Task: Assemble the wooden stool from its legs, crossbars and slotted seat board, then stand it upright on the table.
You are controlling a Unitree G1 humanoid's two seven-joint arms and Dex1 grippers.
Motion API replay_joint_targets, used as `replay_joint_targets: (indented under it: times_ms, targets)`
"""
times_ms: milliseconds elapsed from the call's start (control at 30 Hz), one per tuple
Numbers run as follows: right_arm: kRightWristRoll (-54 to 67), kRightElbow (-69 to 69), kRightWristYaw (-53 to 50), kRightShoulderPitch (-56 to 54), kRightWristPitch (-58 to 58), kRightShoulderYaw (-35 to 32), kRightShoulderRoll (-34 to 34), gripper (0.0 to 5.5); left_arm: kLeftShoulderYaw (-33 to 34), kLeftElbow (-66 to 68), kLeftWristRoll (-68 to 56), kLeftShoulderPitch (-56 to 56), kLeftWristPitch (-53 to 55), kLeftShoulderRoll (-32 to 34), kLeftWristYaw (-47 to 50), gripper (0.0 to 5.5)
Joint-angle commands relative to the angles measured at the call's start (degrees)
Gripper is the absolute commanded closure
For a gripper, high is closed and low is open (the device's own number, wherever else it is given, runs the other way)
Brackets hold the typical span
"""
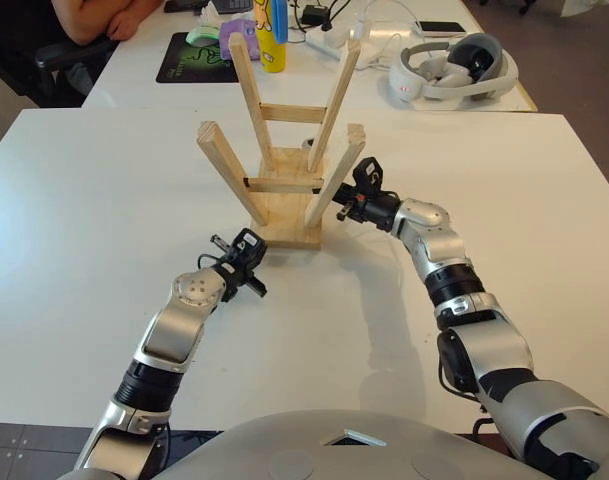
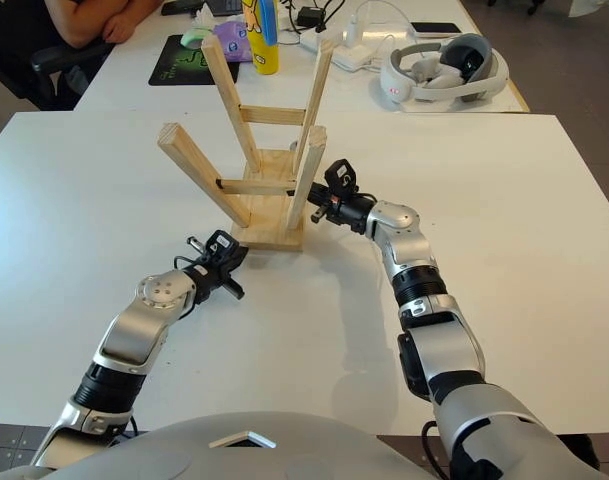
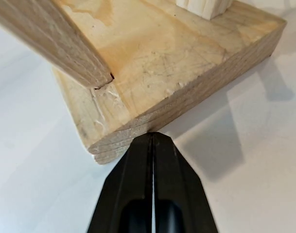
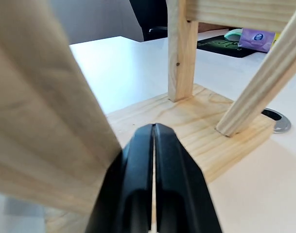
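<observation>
Stool stands inverted on the tabletop, seat board down, legs up. Left pincer, pressed together, noses the board's near corner; right pincer, likewise closed, sits beside a leg. To upright it well, I'd grip two legs firmly and tip slowly.

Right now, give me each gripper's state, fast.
Left gripper: closed, holding nothing, tips at the edge of the pale wooden seat board.
Right gripper: closed, holding nothing, beside a pale wooden stool leg.
</observation>
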Motion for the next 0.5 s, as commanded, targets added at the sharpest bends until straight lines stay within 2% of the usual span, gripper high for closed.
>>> replay_joint_targets:
  times_ms: [33, 200, 333, 500]
  targets:
    - [-0.8, 0.8, 5.6, -0.7, -1.0, 1.7, 1.0, 5.47, 0.3, 4.0, 1.0, -1.9, -0.5, 1.1, -0.1, 5.50]
    - [-0.3, -4.0, 9.7, 1.5, 0.0, 3.4, 1.7, 5.47, 1.0, 6.6, 0.9, -2.5, -2.2, 2.0, -0.8, 5.50]
    - [-1.7, -10.9, 8.2, 4.1, 0.8, 6.4, 4.0, 5.47, 1.3, 7.7, 0.9, -2.6, -2.9, 2.0, -0.7, 5.50]
    - [-5.2, -25.9, -2.4, 10.1, 2.5, 6.1, 3.5, 5.47, 1.4, 7.6, 1.1, -2.5, -3.0, 1.8, -0.8, 5.50]
